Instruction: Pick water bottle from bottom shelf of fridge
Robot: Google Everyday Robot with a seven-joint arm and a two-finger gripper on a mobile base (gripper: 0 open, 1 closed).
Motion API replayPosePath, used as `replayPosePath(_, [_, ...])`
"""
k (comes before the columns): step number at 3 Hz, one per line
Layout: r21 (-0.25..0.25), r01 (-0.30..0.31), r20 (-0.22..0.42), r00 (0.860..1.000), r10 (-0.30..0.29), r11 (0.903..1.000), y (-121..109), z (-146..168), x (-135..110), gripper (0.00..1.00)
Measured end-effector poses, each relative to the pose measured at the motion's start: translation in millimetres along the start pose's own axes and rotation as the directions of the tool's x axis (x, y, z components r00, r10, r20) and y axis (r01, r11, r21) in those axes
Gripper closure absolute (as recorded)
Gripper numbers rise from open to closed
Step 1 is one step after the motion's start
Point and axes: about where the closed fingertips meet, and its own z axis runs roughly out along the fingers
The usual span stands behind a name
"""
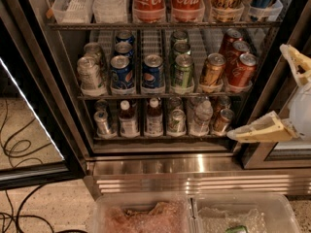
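Two clear bins (192, 200) lie nearest, below the steel base of the fridge (194, 166). On the bottom shelf (160, 138), right of centre, the water bottle (200, 114) stands between a silver can (176, 121) and a bronze can (222, 120), probably lined up in rows so each can be reached from the door. Its long axis is vertical, cap pointing up. The claw (257, 91) hangs to the right, outside the shelf, spread wide and empty, seemingly ready to reach in.

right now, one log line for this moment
phase: pre-grasp | gripper: open, empty, by right frame of fridge | water bottle: upright on bottom shelf, untouched
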Motion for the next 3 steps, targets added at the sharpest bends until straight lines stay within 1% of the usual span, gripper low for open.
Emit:
replayPosePath(1, [0.010, -0.020, 0.007, 1.000, 0.020, 0.9997, 5.0, 3.3, -1.7, 0.00])
replayPosePath(2, [0.009, -0.020, 0.007, 1.000, 0.020, 0.9998, 5.0, 3.3, -1.7, 0.00])
replayPosePath(3, [-0.034, -0.028, -0.032, 0.999, 0.026, 0.9990, 10.8, 8.2, 5.6, 0.00])
